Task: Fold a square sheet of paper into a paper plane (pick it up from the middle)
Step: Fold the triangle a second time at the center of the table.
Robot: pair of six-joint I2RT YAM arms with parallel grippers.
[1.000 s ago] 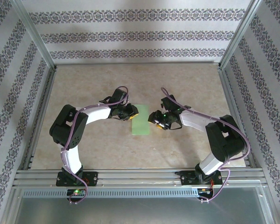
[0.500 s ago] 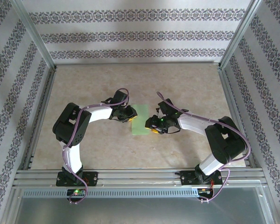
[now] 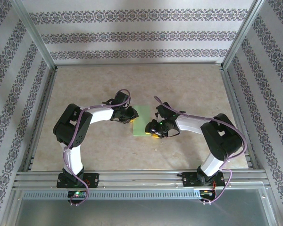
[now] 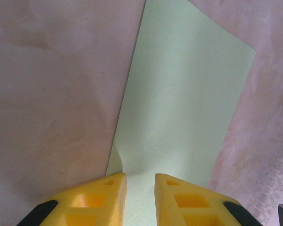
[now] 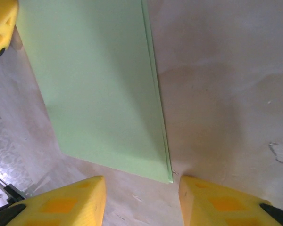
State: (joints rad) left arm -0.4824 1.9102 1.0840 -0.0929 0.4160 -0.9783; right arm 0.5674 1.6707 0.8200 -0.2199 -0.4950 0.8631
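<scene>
The square sheet of paper point(image 3: 142, 120), light green, lies on the table folded in half into a narrow rectangle; no paper plane shape shows. Two layers show along its long edge in the right wrist view point(image 5: 94, 89). My left gripper point(image 3: 131, 116) sits at the sheet's left side. In its wrist view its jaws point(image 4: 140, 181) stand narrowly open over the paper point(image 4: 179, 94), which buckles up beside the left finger. My right gripper point(image 3: 154, 130) is open, and its fingers straddle the sheet's near right corner point(image 5: 141, 186) without touching it.
The beige tabletop point(image 3: 179, 84) is boxed in by aluminium rails point(image 3: 141, 178) and patterned walls point(image 3: 141, 35). One yellow finger of the left gripper point(image 5: 2, 23) shows at the top left of the right wrist view.
My right gripper has moved left and slightly nearer, down to the sheet's near right corner, with its jaws narrowing. The left gripper has lowered a little at the sheet's edge.
</scene>
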